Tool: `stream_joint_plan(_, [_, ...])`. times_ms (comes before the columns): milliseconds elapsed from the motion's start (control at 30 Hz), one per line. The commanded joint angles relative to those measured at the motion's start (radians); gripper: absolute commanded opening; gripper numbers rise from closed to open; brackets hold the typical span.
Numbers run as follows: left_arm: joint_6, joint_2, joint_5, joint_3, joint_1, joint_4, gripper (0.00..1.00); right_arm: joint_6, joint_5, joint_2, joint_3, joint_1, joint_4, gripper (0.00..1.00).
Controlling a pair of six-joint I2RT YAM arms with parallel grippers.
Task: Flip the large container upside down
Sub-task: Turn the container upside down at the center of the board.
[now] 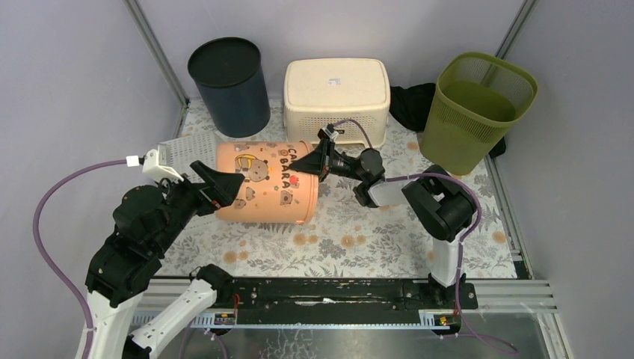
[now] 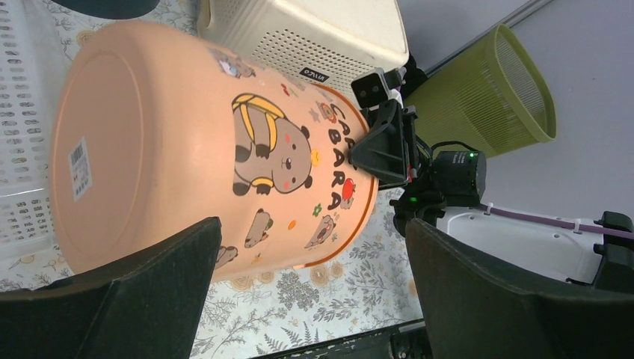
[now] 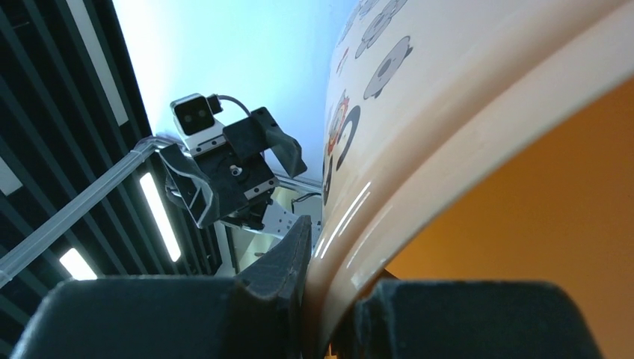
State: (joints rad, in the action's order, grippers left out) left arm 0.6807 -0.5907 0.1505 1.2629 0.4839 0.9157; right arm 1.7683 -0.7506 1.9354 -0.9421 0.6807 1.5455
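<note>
Pinches large container's (image 1: 265,183) rim with right end effector (image 1: 314,161) for leverage. Holds left end effector (image 1: 228,188) wide, probably to steady.

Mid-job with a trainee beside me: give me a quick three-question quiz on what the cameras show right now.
1. True or false: the peach capybara container stands upright.
2. Which arm's gripper pinches the container's rim: A) left, B) right, C) neither?
3. Fill in: the left gripper has its jaws ____.

Key
1. False: it lies on its side, with the base toward the left arm.
2. B: the right gripper is clamped on the rim, one finger inside and one outside.
3. Open: it is near the base end and grips nothing.
</note>
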Motion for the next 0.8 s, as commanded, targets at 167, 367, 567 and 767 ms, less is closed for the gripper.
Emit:
stream_joint_plan(167, [-0.010, -0.005, 0.004, 0.031, 0.004, 0.006, 1.00, 0.029, 0.098, 0.050, -0.135, 0.034, 0.161, 0.00])
stream_joint_plan(367, [-0.010, -0.004, 0.006, 0.032, 0.004, 0.006, 1.00, 0.035, 0.133, 0.110, -0.201, 0.061, 0.162, 0.00])
stream_joint_plan(567, [-0.009, -0.001, 0.008, 0.027, 0.004, 0.006, 1.00, 0.045, 0.158, 0.165, -0.277, 0.088, 0.163, 0.00])
stream_joint_plan(767, [-0.007, 0.001, 0.007, 0.017, 0.004, 0.005, 1.00, 0.044, 0.182, 0.230, -0.326, 0.111, 0.163, 0.00])
